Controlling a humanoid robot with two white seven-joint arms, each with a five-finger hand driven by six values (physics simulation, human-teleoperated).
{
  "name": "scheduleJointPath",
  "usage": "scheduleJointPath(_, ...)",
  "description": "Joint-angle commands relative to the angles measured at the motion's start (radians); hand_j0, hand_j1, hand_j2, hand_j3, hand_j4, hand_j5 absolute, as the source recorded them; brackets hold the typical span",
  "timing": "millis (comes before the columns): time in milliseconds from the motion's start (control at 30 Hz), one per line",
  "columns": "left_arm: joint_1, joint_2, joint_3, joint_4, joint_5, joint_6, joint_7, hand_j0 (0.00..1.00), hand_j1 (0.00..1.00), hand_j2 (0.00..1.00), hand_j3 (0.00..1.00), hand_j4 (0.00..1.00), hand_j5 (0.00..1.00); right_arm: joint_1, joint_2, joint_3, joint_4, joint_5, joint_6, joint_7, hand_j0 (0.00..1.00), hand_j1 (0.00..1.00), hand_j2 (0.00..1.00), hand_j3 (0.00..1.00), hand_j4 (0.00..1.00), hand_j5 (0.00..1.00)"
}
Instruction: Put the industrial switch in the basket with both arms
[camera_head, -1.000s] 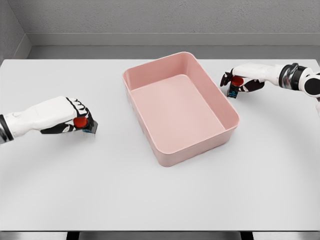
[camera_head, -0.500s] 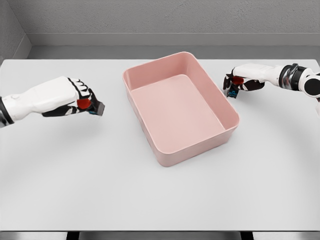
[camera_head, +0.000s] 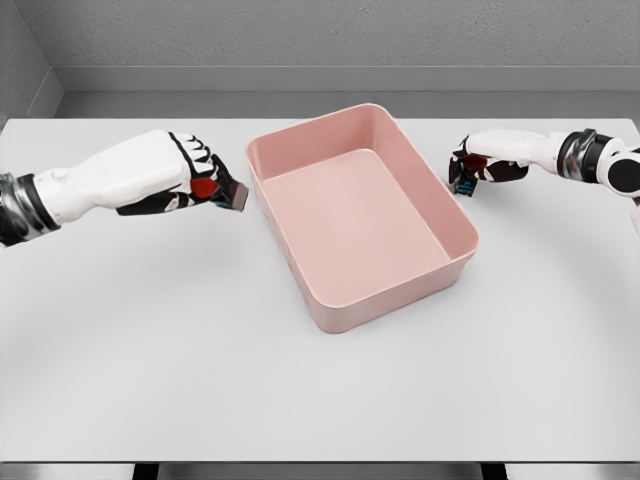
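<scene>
Gripping one industrial switch (camera_head: 222, 192) just left of the pink basket (camera_head: 455, 262), our left hand (camera_head: 185, 172) hovers over the table (camera_head: 150, 350); our right hand (camera_head: 480, 163) clutches a second switch (camera_head: 464, 183) beside the basket's right wall.

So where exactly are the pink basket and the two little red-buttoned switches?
pink basket (camera_head: 455, 262): head view, between the two hands.
left switch (camera_head: 222, 191): head view, its body, in the left robot hand.
right switch (camera_head: 468, 172): head view, its body, in the right robot hand.
</scene>
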Motion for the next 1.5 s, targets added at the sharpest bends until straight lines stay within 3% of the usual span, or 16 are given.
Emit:
scheduleJointPath(0,-0.006,-0.026,-0.005,-0.010,0.004,0.001,-0.003,0.51,0.51,0.51,0.51,0.51,0.51,0.000,0.001,0.011,0.001,0.022,-0.009,0.012,0.46,0.46,0.46,0.46,0.46,0.46)
scheduleJointPath(133,-0.046,-0.066,-0.048,-0.013,0.004,0.001,-0.008,0.51,0.51,0.51,0.51,0.51,0.51,0.000,0.001,0.011,0.004,0.032,-0.008,0.012,0.57,0.57,0.57,0.57,0.57,0.57)
scheduleJointPath(467,-0.133,-0.170,-0.112,-0.002,-0.003,0.001,-0.028,0.52,0.52,0.52,0.52,0.52,0.52,0.000,0.001,0.011,0.007,0.038,0.000,0.012,0.73,0.73,0.73,0.73,0.73,0.73)
scheduleJointPath(700,-0.158,-0.218,-0.137,0.001,-0.005,0.001,-0.058,0.54,0.54,0.54,0.54,0.54,0.54,-0.003,0.001,0.008,0.011,0.039,0.001,0.012,0.73,0.73,0.73,0.73,0.73,0.73)
scheduleJointPath(733,-0.163,-0.218,-0.138,0.001,-0.006,0.001,-0.058,0.59,0.59,0.59,0.59,0.59,0.59,-0.005,0.001,0.008,0.027,0.039,0.001,0.011,0.73,0.73,0.73,0.73,0.73,0.73)
scheduleJointPath(767,-0.163,-0.229,-0.141,0.001,-0.003,0.001,-0.057,0.86,0.86,0.86,0.86,0.86,0.86,-0.005,0.001,0.006,0.027,0.039,0.001,0.011,0.73,0.73,0.73,0.73,0.73,0.73)
scheduleJointPath(800,-0.163,-0.232,-0.141,-0.001,-0.003,0.001,-0.055,1.00,1.00,1.00,1.00,1.00,1.00,-0.003,0.001,0.006,0.027,0.039,0.001,0.011,0.73,0.73,0.73,0.73,0.73,0.73)
scheduleJointPath(933,-0.187,-0.256,-0.143,-0.001,-0.008,0.001,-0.057,1.00,1.00,1.00,1.00,1.00,1.00,-0.003,0.001,-0.001,0.033,0.041,0.001,0.009,0.73,0.73,0.73,0.73,0.73,0.73)
scheduleJointPath(1233,-0.219,-0.278,-0.152,0.002,-0.014,0.001,-0.057,1.00,1.00,1.00,1.00,1.00,1.00,-0.005,-0.001,-0.001,0.033,0.044,0.001,0.004,0.56,0.56,0.56,0.56,0.56,0.56)
scheduleJointPath(1367,-0.216,-0.261,-0.141,0.004,-0.006,0.001,-0.057,1.00,1.00,1.00,1.00,1.00,1.00,-0.009,-0.001,-0.001,0.034,0.058,0.003,0.003,0.49,0.49,0.49,0.49,0.49,0.49)
scheduleJointPath(1467,-0.209,-0.192,-0.123,0.005,0.003,0.001,-0.055,1.00,1.00,1.00,1.00,1.00,1.00,-0.009,-0.001,-0.001,0.034,0.064,0.015,0.001,0.49,0.49,0.49,0.49,0.49,0.49)
